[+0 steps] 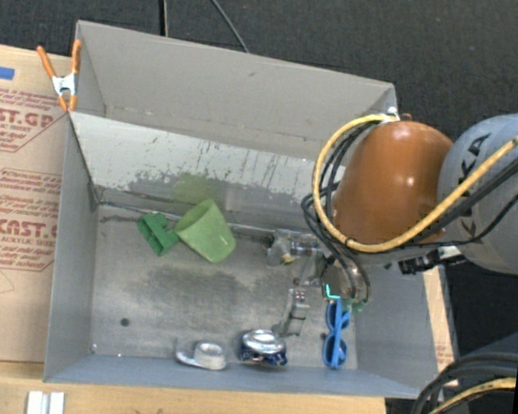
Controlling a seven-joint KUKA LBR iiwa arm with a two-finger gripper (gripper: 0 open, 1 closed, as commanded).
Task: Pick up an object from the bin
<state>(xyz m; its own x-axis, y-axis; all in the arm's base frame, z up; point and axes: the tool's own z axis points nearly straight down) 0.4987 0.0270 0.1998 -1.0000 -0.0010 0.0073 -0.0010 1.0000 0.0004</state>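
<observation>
The gripper [299, 297] is seen low in the grey metal bin [253, 106], just behind a crushed blue-and-silver drinks can [264, 349] and a little to its right. Nothing can be seen held by it, and whether it is open or closed cannot be told from this angle.

The can is judged the likeliest thing to be picked, being nearest. It lies on the floor close to the bin's front wall. A pair of blue plastic glasses [337, 335] is found just right of the can, against the side slope. A smooth grey piece with a raised round ring lies just left of it. A pale green cup [207, 230] on its side and a dark green piece [154, 232] lie well away from the can, toward the far left.

Several failures are to be feared. The can's dented, rounded skin (thin metal, by the look of it) could be squeezed out sideways if it is closed upon off-centre. A descent made too near the front wall could end against the metal. The glasses could be snagged and dragged along if the approach drifts right of the can.
</observation>
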